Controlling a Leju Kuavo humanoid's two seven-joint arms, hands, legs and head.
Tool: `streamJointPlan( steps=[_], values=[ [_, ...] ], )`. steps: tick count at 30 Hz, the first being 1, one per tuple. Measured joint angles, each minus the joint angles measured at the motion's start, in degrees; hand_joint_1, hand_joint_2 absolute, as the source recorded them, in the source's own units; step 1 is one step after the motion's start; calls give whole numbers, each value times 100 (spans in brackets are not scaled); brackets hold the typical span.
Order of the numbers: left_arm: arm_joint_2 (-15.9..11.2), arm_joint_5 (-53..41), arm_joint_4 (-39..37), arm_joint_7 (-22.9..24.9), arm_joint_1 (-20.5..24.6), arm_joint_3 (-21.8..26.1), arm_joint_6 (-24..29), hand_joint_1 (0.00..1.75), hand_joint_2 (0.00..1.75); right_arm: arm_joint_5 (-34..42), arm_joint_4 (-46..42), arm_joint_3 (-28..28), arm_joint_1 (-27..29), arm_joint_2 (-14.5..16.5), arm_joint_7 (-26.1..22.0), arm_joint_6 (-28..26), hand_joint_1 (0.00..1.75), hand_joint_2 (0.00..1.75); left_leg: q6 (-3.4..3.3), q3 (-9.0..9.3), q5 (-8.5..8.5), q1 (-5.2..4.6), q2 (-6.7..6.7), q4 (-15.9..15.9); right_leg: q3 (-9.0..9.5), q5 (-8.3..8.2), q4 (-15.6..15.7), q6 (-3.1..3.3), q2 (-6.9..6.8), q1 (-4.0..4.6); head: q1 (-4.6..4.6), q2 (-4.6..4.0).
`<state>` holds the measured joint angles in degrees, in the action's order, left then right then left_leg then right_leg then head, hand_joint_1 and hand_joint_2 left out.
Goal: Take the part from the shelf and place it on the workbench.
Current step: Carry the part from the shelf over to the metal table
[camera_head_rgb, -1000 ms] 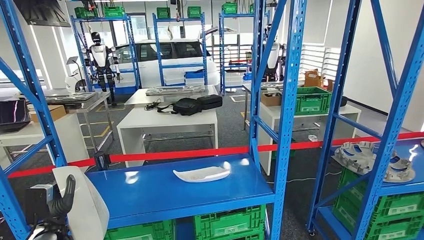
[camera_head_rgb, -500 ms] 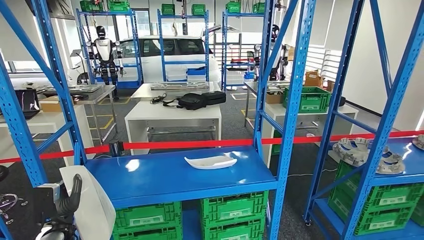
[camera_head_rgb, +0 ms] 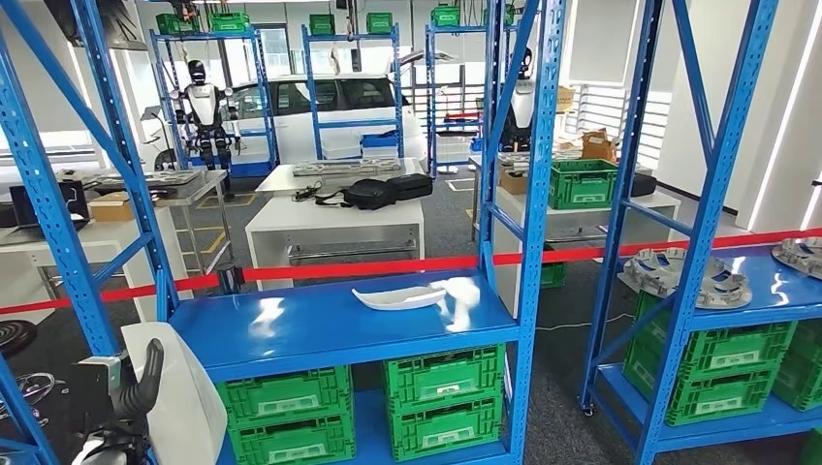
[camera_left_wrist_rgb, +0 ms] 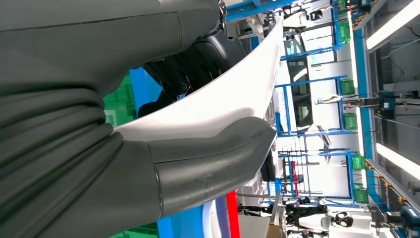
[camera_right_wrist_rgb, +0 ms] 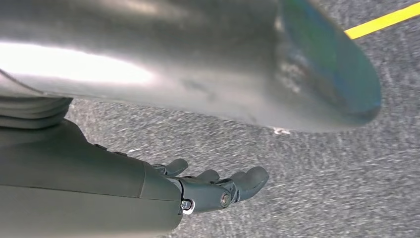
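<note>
Your left hand (camera_head_rgb: 136,387) sits low at the near left corner of the head view, and it grips a white part (camera_head_rgb: 179,402), a curved panel that stands just right of the dark fingers and touches them. In the left wrist view the thick thumb (camera_left_wrist_rgb: 213,158) presses along one face of the part (camera_left_wrist_rgb: 218,104) while the darker fingers lie against the other face, so the hand is clamped on it. The part sits just left of the near left corner of the blue shelf (camera_head_rgb: 291,334).

A second white piece (camera_head_rgb: 399,297) lies flat on that shelf, toward its far right, well apart from your left hand. Green crates (camera_head_rgb: 446,397) sit under the shelf. A red tape (camera_head_rgb: 368,268) runs across behind it.

Your right hand (camera_right_wrist_rgb: 218,191) hangs over grey carpet in the right wrist view. It holds nothing, and its fingers are extended, only slightly bent.

Farther off you see a white table (camera_head_rgb: 334,218) with a black bag (camera_head_rgb: 373,194) on it. On the right shelf (camera_head_rgb: 775,291) lie grey round parts (camera_head_rgb: 683,276).
</note>
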<state>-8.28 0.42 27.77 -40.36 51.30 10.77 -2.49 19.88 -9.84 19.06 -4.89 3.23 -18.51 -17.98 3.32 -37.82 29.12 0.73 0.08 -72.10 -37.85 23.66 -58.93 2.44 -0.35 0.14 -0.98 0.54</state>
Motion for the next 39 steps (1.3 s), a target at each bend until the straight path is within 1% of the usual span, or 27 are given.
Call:
streamJointPlan(
  steps=[2,3,4,6,7,8,9,11,12,13,14,15,16,18,19,21,22,23,26,27,28,29,30,32,34,37,39],
  values=[
    [13,0,2,-2,23,-5,0,175,175,1,0,-2,1,0,-15,-6,0,0,-45,651,56,-15,-8,834,-118,-113,-28,-53,2,4,3,1],
    [19,0,-2,-3,36,-10,0,175,175,0,0,-3,2,0,-26,-9,0,0,-87,844,141,-30,-13,1145,-142,-171,-26,-85,2,6,3,1],
    [24,0,-9,-3,50,-18,0,175,175,-1,0,-4,4,0,-38,-12,0,0,-141,944,210,-52,-19,1347,-157,-240,-8,-122,4,3,1,1],
    [34,0,-32,-2,68,-34,-2,175,175,-2,0,-4,24,0,-52,-14,0,0,-260,862,118,-66,-11,1411,-179,-343,41,-201,12,-14,-1,-1],
    [44,0,-43,-1,81,-43,-4,175,175,-2,0,-4,40,0,-54,-13,0,0,-319,817,49,-63,-2,1418,-219,-278,8,-238,20,-23,-3,-1],
    [56,0,-50,-1,92,-50,-5,175,175,-2,0,-4,56,0,-54,-13,0,0,-370,758,-27,-54,8,1432,-284,-93,-122,-268,29,-27,-7,-1],
    [71,0,-58,0,102,-58,-7,175,175,-1,0,-4,66,1,-54,-12,0,0,-406,681,-110,-48,16,1436,-372,199,-382,-289,35,-38,-12,-1],
    [96,0,-71,-1,107,-73,3,175,175,1,0,-4,73,2,-57,-13,0,0,-438,483,-269,-56,14,1426,-553,776,-1136,-317,39,-43,-22,-1],
    [107,0,-80,0,106,-79,13,175,175,1,0,-4,75,2,-61,-14,0,0,-438,376,-347,-61,13,1417,-587,893,-1463,-323,39,-44,-23,-1],
    [114,0,-90,0,106,-82,26,175,175,1,0,-4,77,1,-65,-15,0,0,-433,270,-420,-63,11,1405,-546,865,-1636,-321,40,-42,-25,0],
    [118,0,-96,0,105,-83,36,175,175,1,0,-4,80,1,-67,-17,0,0,-423,166,-489,-65,8,1389,-403,737,-1601,-310,40,-40,-27,1],
    [122,0,-101,0,105,-83,43,175,175,1,0,-5,80,0,-68,-18,0,0,-408,68,-555,-65,6,1370,-155,595,-1368,-292,41,-38,-30,1],
    [127,0,-101,-1,105,-84,45,175,175,1,0,-5,74,-1,-69,-19,0,0,-388,-13,-613,-64,4,1349,162,555,-986,-262,44,-30,-33,1],
    [131,0,-95,-1,108,-85,50,175,175,0,0,-7,67,-2,-74,-20,0,0,-327,-108,-719,-66,13,1329,687,653,-232,-207,51,-3,-32,1],
    [135,0,-92,-2,111,-85,52,175,175,0,0,-7,67,-2,-75,-22,0,0,-291,-122,-772,-62,20,1340,799,724,-29,-183,55,13,-30,0],
    [139,0,-93,-3,113,-86,56,175,175,0,0,-7,82,1,-78,-26,0,0,-216,-141,-876,-56,24,1391,775,650,59,-124,49,13,-28,-1],
    [136,0,-95,-2,113,-87,57,175,175,1,0,-7,83,1,-77,-27,0,0,-180,-179,-841,-52,18,1377,734,588,82,-85,40,1,-26,-1],
    [128,0,-96,-2,113,-87,60,175,175,0,0,-8,85,0,-79,-29,0,0,-145,-234,-699,-49,12,1277,677,512,103,-43,28,-13,-21,0],
    [108,0,-97,-2,110,-87,63,175,175,-15,0,-9,86,1,-81,-31,0,0,-55,-453,103,-29,4,362,463,307,118,13,7,-21,-1,0],
    [107,0,-101,-1,101,-87,63,175,175,-28,0,-9,87,2,-79,-31,0,0,-36,-492,245,-26,4,25,381,241,113,11,4,-19,3,-1],
    [107,0,-104,-1,91,-87,63,175,175,-39,0,-9,88,2,-78,-31,0,0,-24,-471,260,-25,4,-186,296,176,108,8,0,-18,4,-1],
    [107,0,-107,-1,84,-87,63,175,175,-47,0,-9,88,2,-77,-32,0,0,-23,-364,162,-23,4,-207,211,113,100,0,-4,-18,6,-1],
    [107,0,-106,-1,81,-87,63,175,175,-52,0,-9,87,2,-77,-32,0,0,-30,-161,19,-22,4,-32,133,53,94,-10,-7,-18,8,-1],
    [108,0,-76,-2,83,-87,63,175,175,-58,0,-9,86,3,-78,-32,0,0,-71,445,-72,-34,2,748,20,-48,82,-48,-12,-14,12,1],
    [103,1,-34,-2,88,-87,62,175,175,-66,0,-9,84,4,-86,-34,0,0,-142,847,54,-69,-3,1385,-38,-148,94,-103,-17,-10,11,1],
    [82,18,3,-2,80,-87,61,175,175,-70,0,-9,102,8,-102,-38,0,0,-286,846,30,-85,1,1566,-93,-216,121,-210,-11,-19,5,0],
    [78,44,59,-2,69,-87,60,175,175,-78,0,-9,116,9,-113,-34,0,0,-385,795,-63,-55,12,1587,-226,77,-180,-270,11,-24,-4,-1]
  ],
)
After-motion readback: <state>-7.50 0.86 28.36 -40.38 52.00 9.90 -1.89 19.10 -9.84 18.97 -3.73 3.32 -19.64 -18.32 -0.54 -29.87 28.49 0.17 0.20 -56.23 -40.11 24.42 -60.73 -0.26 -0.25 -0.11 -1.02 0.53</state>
